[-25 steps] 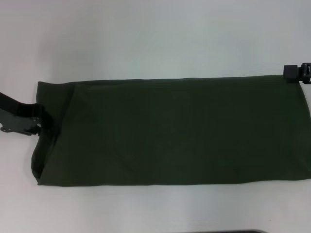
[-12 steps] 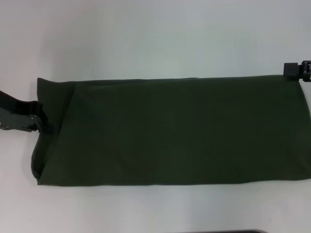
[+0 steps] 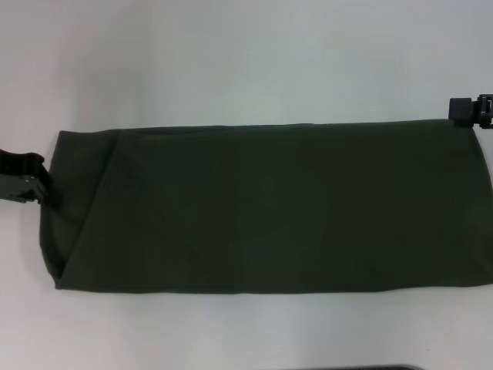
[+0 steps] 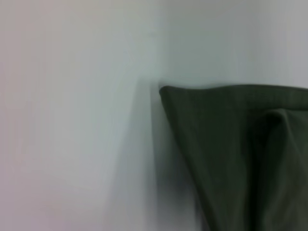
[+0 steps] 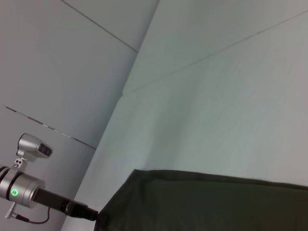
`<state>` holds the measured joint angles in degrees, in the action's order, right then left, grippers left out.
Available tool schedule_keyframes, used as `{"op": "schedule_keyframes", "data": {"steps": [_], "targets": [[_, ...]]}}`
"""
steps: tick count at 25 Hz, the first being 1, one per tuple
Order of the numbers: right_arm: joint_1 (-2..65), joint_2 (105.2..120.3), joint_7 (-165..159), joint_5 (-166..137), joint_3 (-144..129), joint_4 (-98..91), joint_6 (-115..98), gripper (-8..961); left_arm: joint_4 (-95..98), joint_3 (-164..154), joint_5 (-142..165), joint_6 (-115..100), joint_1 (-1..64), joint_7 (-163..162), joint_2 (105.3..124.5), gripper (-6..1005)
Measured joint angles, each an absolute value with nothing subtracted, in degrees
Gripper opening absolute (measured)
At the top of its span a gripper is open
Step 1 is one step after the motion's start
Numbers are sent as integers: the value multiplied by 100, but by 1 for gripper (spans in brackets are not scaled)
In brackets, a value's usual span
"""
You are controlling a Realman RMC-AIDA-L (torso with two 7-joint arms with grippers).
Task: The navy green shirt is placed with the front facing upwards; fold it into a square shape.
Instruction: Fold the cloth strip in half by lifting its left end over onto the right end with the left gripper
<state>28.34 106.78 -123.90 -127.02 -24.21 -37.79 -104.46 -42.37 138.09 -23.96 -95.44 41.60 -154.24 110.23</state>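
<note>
The navy green shirt (image 3: 269, 208) lies on the white table (image 3: 231, 62), folded into a long dark olive band running left to right. Its lettering, print and neck tag are hidden. At its left end a layer is folded over on a slant. My left gripper (image 3: 32, 181) is at the shirt's left edge, about halfway down that edge. My right gripper (image 3: 471, 113) is at the shirt's far right corner, partly out of the picture. The left wrist view shows a shirt corner (image 4: 231, 144) on the table. The right wrist view shows the shirt's far edge (image 5: 202, 202).
White table surface surrounds the shirt on all sides. A dark strip (image 3: 377, 368) shows at the near edge of the head view. In the right wrist view the left arm (image 5: 29, 192), with a green light, reaches to the shirt's far end.
My left gripper has drawn back to the left, from lying over the shirt's left end to its outer edge. The shirt's left end has settled flatter. The right gripper has not moved.
</note>
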Motion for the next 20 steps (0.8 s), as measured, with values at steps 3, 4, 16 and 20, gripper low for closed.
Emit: {"op": "schedule_keyframes", "data": {"steps": [3,4,16,20], "targets": [[2838,10678,-12395,-12701,-2422,-3779,-10447,638,-4242,13812,-2349,-9541,4156,-15438,10975,22],[2838,10678,-12397,-12701,-2424,-3779,-10448,638,-4242,13804,-2332,-9532,4157,-15452,10957,22],[2839,10668,-12452,-12700,-2444,-3779,-10419,638,-4249,13823,-2029,-9433,4148,-15627,10774,23],[2839,10669,-12454,-12700,-2443,-3779,-10412,638,-4250,13835,-2037,-9421,4148,-15689,10701,23]]}}
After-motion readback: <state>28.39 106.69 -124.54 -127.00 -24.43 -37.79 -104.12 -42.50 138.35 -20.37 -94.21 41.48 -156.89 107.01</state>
